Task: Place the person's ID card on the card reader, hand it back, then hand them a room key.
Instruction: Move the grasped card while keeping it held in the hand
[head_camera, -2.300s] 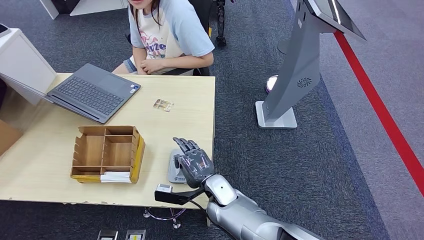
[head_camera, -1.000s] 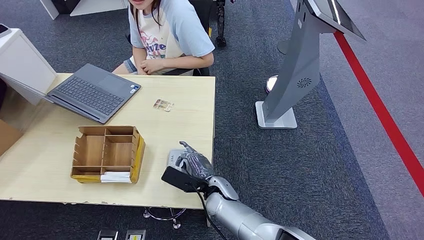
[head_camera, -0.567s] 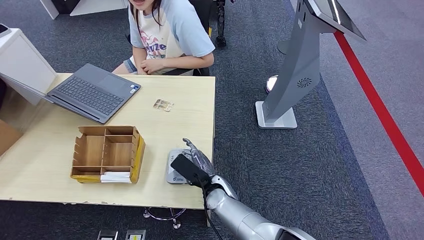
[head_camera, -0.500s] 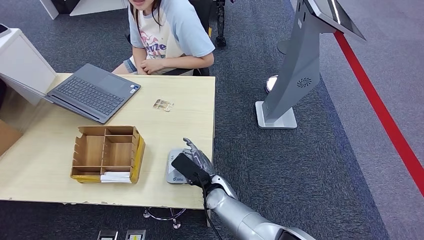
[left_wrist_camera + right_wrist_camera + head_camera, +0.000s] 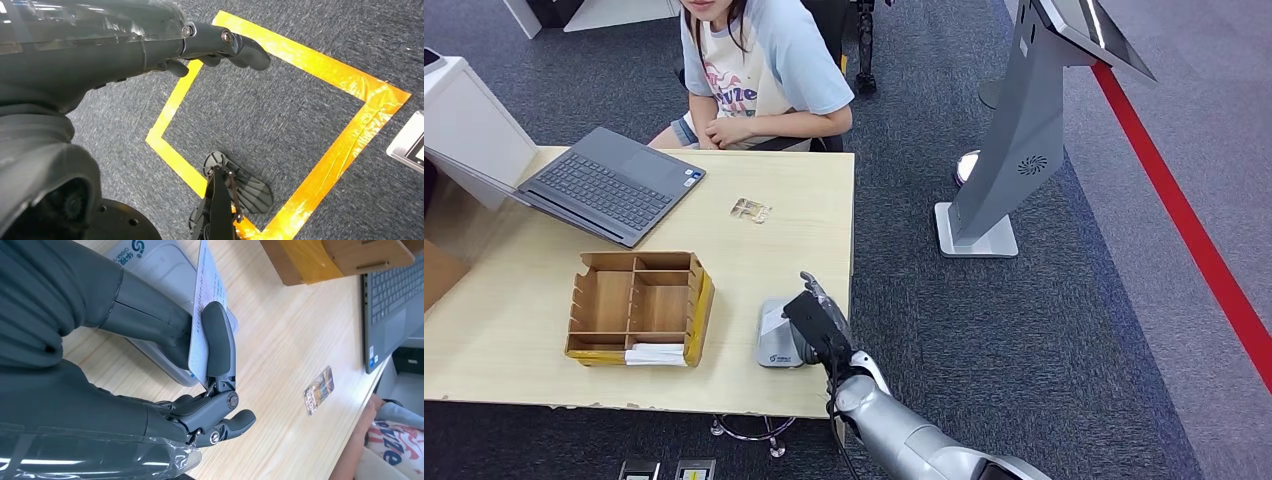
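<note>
From the head view, the right hand (image 5: 816,318) hovers over the card reader (image 5: 775,335) near the table's (image 5: 524,300) front right corner. Left wrist view: the left hand (image 5: 220,42) hangs slack, holding nothing. Right wrist view: thumb and finger pinch the ID card (image 5: 204,310) at its edge; thin, stiff, probably slippery.

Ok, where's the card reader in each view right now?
Head view: the card reader lies near the table's near right edge, partly behind the right robot hand.
Right wrist view: the card reader lies under the right robot hand, which pinches the ID card above it.
Left wrist view: not in it.
Shared landmark: the wooden organizer.
</note>
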You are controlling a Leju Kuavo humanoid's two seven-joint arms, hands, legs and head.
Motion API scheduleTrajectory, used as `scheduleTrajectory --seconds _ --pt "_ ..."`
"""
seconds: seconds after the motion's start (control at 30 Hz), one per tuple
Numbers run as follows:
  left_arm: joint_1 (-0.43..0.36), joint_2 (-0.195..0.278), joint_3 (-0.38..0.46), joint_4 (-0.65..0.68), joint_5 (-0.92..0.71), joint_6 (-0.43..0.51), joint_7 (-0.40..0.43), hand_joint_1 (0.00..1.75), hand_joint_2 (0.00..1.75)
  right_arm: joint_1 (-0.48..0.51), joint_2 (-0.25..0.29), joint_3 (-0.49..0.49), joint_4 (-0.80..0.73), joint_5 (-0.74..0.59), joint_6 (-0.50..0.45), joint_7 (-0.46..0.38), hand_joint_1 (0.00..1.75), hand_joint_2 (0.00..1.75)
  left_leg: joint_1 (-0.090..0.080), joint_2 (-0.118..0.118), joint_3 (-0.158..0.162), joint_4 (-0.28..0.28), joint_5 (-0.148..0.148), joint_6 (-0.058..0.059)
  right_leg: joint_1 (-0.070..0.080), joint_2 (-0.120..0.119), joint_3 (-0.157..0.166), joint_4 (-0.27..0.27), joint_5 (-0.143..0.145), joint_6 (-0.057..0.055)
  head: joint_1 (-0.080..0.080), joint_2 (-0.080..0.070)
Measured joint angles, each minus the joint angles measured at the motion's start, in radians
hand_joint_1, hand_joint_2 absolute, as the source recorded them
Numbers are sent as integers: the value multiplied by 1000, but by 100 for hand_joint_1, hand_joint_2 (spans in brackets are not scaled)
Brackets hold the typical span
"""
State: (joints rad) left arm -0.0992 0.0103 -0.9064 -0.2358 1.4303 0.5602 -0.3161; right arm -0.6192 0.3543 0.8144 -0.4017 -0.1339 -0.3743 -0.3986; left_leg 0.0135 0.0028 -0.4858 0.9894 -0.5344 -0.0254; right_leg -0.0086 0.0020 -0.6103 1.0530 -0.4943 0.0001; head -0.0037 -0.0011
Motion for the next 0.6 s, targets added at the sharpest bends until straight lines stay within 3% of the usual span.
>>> scheduleTrajectory --seconds 0.6 --pt "0 0 0 0 -14 2 -11 0 0 12 0 0 10 -176 -84 -80 175 175 0 0 0 0 0 0 0 0 0 0 0 0 0 0"
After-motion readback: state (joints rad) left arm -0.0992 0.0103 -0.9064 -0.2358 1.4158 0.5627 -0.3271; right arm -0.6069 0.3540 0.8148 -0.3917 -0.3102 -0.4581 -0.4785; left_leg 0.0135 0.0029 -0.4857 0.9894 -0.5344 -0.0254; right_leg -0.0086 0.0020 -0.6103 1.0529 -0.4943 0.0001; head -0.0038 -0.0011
